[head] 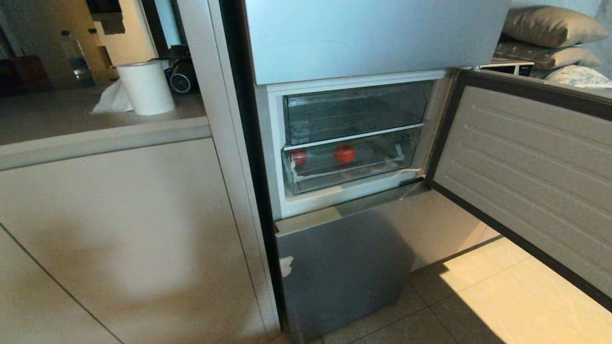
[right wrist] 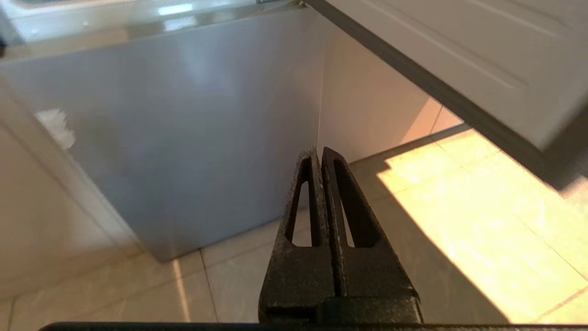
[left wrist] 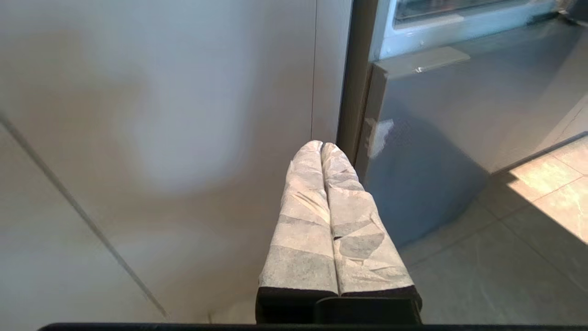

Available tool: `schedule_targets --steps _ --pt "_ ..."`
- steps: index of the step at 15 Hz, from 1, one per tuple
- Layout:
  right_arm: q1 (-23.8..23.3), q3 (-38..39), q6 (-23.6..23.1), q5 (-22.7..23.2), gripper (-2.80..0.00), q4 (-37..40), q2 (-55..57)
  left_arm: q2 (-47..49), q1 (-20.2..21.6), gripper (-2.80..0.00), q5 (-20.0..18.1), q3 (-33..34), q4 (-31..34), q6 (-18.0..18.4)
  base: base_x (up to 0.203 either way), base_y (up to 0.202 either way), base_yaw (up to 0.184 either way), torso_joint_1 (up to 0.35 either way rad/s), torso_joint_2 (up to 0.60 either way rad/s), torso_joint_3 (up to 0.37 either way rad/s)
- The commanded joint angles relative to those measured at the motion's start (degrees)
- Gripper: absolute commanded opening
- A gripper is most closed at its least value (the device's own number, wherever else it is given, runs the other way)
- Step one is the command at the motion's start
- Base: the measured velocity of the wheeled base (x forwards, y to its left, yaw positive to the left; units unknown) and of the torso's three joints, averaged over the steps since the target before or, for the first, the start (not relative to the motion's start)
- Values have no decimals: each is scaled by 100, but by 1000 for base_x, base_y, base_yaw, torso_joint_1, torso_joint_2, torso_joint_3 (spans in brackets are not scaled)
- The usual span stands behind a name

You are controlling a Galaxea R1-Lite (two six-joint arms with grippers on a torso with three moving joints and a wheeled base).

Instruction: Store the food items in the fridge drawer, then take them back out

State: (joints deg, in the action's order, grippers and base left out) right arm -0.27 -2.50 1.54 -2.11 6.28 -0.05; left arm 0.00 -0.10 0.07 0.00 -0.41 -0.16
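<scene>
The fridge's middle compartment stands open in the head view. Two red food items, one point(head: 299, 156) near the left end and one point(head: 344, 154) near the middle, lie inside the fridge drawer point(head: 389, 157), the lower clear drawer, which is pushed in. A taller clear drawer point(head: 356, 112) sits above it. Neither gripper shows in the head view. My left gripper point(left wrist: 321, 145), wrapped in white tape, is shut and empty, low before the cabinet panel and the fridge's lower door. My right gripper point(right wrist: 320, 151) is shut and empty, low over the tiled floor in front of that door.
The open compartment door point(head: 526, 181) swings out to the right. A silver lower door point(head: 344, 267) is shut below the opening, and another silver door point(head: 373, 38) above it. A beige cabinet point(head: 119, 229) with a white roll point(head: 146, 88) on its counter stands left. Sunlit floor tiles point(head: 502, 306) lie at right.
</scene>
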Motion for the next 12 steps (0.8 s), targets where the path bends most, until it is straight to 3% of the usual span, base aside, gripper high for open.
schedule_targets --steps 1,3,9,12 --pt "0 -5 5 0 -280 5 14 9 1 -280 1 9 -2 -2 -194 0 2 2 -4 2" --pt "0 -5 3 0 -280 5 14 9 1 -280 1 9 -2 -2 -107 0 2 -7 0 7" --pt "-8 -93 -44 -59 -280 36 31 9 1 -280 1 9 -2 -2 0 0 0 5 1 0" --pt "-13 -911 49 -606 -280 133 275 9 1 -280 1 9 -2 -2 0 0 0 0 0 0"
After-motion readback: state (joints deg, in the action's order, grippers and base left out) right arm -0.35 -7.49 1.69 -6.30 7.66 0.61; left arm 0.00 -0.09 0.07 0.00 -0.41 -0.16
